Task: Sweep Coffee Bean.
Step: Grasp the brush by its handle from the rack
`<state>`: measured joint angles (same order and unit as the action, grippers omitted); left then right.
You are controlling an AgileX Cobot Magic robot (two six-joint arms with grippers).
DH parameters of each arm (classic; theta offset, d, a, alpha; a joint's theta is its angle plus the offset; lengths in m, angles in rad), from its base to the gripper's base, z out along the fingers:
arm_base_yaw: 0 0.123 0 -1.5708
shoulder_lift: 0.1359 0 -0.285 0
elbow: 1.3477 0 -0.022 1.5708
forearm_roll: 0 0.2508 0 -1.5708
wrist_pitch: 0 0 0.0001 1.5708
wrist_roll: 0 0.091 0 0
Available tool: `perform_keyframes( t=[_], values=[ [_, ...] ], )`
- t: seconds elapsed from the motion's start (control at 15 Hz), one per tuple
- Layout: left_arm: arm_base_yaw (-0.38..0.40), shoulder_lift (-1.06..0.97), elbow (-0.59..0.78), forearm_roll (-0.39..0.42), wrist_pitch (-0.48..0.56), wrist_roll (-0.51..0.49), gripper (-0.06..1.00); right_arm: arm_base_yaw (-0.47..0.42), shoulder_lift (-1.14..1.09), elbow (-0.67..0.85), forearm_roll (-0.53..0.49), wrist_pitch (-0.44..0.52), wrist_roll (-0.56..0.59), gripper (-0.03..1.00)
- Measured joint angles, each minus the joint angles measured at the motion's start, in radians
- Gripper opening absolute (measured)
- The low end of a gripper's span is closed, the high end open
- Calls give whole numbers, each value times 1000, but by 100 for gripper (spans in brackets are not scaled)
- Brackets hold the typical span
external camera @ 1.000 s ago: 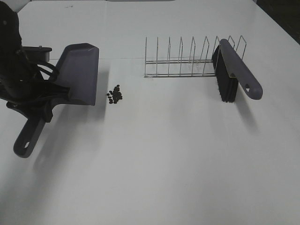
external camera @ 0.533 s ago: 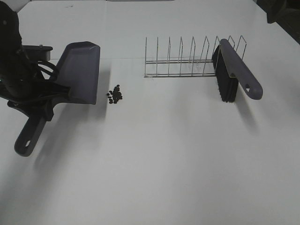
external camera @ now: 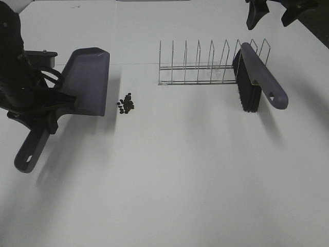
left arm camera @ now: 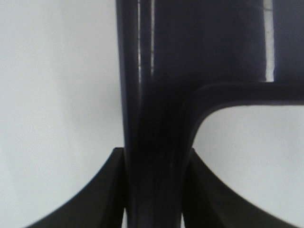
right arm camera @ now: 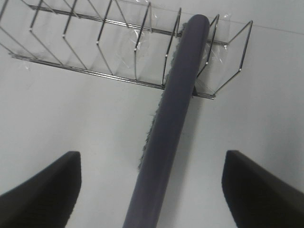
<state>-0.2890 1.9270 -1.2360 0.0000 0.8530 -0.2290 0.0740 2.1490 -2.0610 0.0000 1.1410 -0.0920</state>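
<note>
I see the coffee beans (external camera: 126, 104) in one small, loose cluster on my white counter (external camera: 169, 170) (tiny dark ovals, several touching), lying flat just beside the front lip of the grey dustpan (external camera: 90, 77), not on it.

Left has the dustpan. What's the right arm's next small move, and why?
Probably lower the open right gripper onto the brush and close. It rests in the wire rack, ungrasped, below the jaws, while the coffee beans lie unswept beside the dustpan that the left gripper holds.
</note>
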Motion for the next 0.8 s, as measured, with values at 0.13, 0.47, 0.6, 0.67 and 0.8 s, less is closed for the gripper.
perform_keyframes(
  t=[0.13,0.47,0.6,0.67,0.8],
  values=[
    [0,0,0,0,3,0,27,0,123,-147,-43,64,7,76],
    [0,0,0,0,5,1,27,0,262,-223,-56,74,26,69],
    [0,0,0,0,5,1,27,0,291,-224,-57,62,26,67],
    [0,0,0,0,5,1,27,0,299,-224,-58,52,26,65],
    [0,0,0,0,6,1,27,0,318,-224,-58,26,26,62]
  ],
)
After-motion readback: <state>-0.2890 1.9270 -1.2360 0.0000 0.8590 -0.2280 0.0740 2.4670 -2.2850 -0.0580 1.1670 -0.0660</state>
